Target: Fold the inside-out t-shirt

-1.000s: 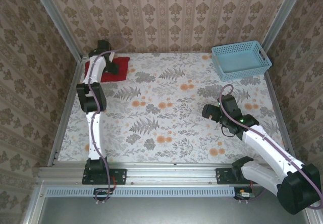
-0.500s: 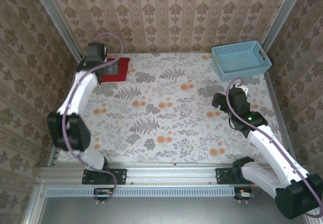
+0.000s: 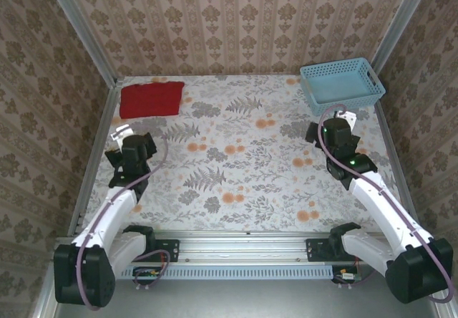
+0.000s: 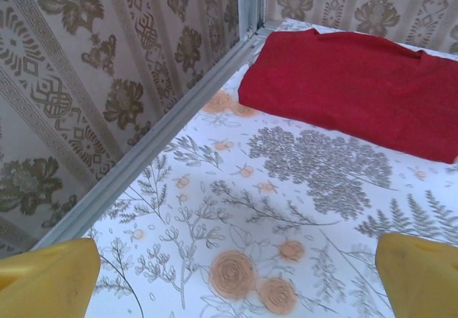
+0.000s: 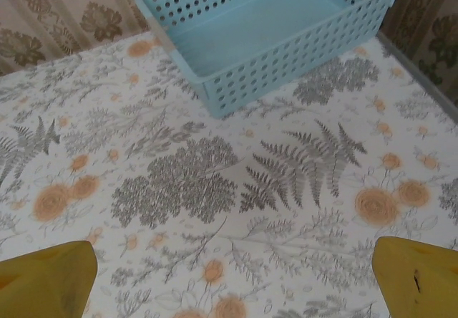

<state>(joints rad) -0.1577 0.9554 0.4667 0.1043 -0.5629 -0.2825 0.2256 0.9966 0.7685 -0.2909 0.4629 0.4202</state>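
The red t-shirt [image 3: 151,99] lies folded flat in the upper left corner of the flowery surface [image 3: 243,160], and the left pincer [image 4: 232,275] and right pincer [image 5: 232,278] are both wide open, holding nothing

White arms [image 3: 379,203], black joints [image 3: 134,152], yellow fingers [image 4: 46,275]

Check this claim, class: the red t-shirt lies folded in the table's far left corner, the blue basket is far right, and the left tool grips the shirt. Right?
Wrong on the grip. The left wrist view shows the left tool open and empty, apart from the t-shirt. The rest stands, the basket far right included.
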